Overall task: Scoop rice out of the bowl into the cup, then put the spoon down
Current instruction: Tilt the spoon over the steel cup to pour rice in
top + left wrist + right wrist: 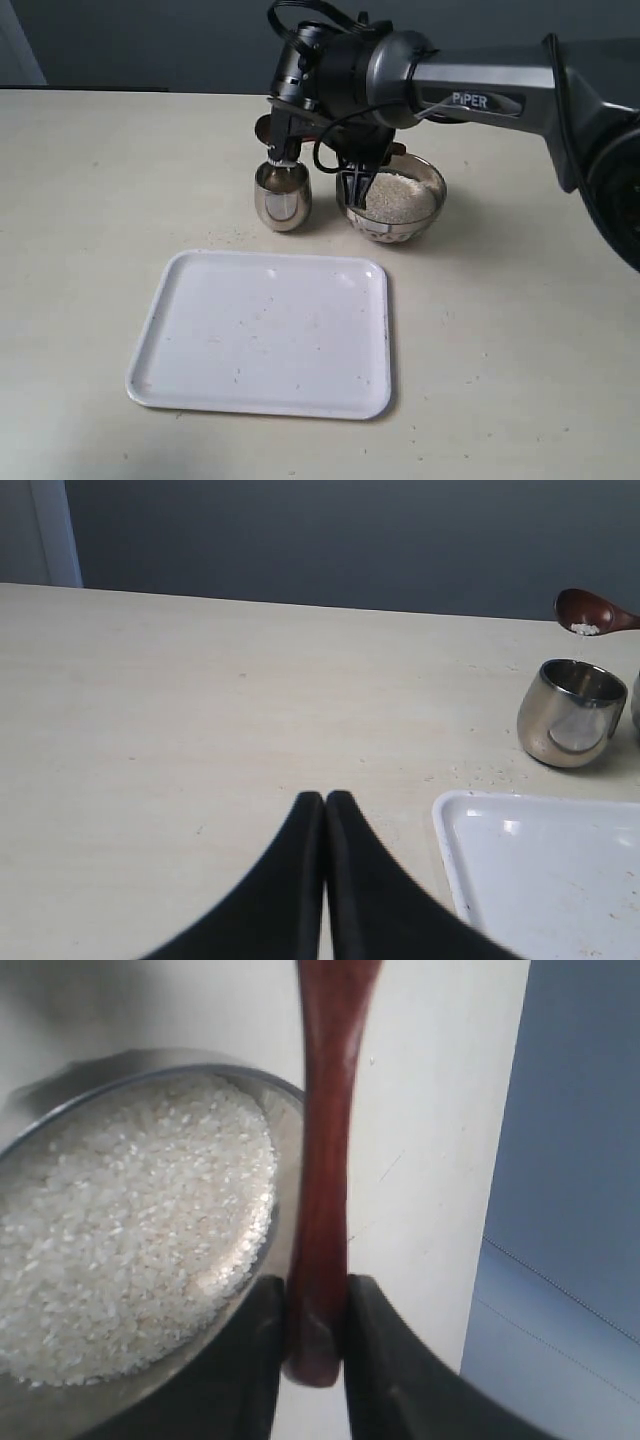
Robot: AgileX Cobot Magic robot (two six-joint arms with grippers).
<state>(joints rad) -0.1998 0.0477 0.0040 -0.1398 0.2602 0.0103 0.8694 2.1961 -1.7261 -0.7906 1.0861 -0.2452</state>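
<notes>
The steel cup (283, 195) stands left of the wider steel bowl (432, 190), which holds a heap of white rice (398, 196). My right gripper (357, 187) hangs over the bowl's left rim, shut on the end of the reddish-brown wooden spoon (330, 1110). In the right wrist view the gripper (316, 1285) pinches the handle, with the rice (130, 1220) just beside it. The spoon's head (588, 609) is tipped right above the cup (572, 712), with a few grains at its lower edge. My left gripper (326, 798) is shut and empty, high over the table, well left of the cup.
A white rectangular tray (265, 335) lies in front of the cup and bowl, its corner (460, 815) near the left gripper. A few loose grains dot the table between cup and tray. The right arm (470, 95) stretches in from the right above the bowl.
</notes>
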